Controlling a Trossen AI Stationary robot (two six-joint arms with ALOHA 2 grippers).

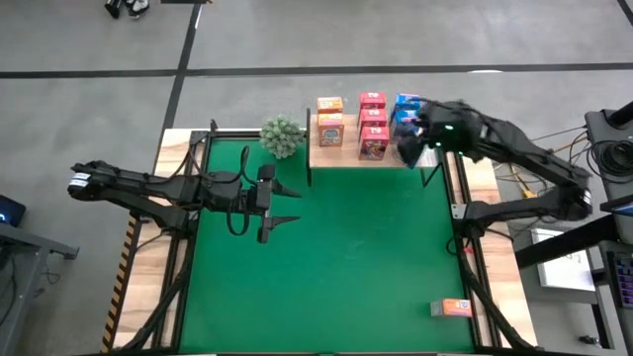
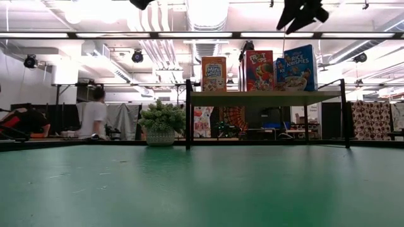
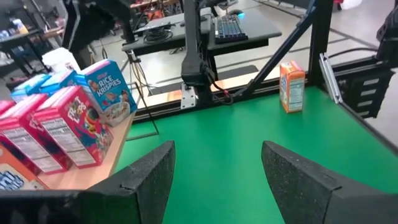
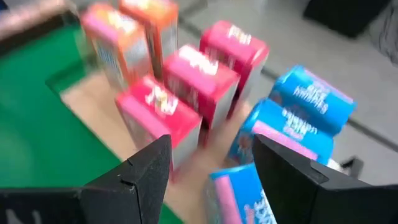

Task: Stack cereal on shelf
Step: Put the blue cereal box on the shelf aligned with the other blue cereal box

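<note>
Right gripper (image 4: 208, 177) spread, empty, just above blue boxes (image 4: 292, 121) on shelf (image 1: 341, 155); careless retreat could topple them

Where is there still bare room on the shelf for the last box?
The shelf is bare along its front edge below the two orange boxes. Red boxes fill the middle row; the blue boxes end is crowded under the right gripper. The left gripper waits over green felt.

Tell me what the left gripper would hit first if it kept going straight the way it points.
Probably nothing soon: the open left gripper faces bare green table. The lone orange box stands off to one side of that line, depth uncertain.
</note>
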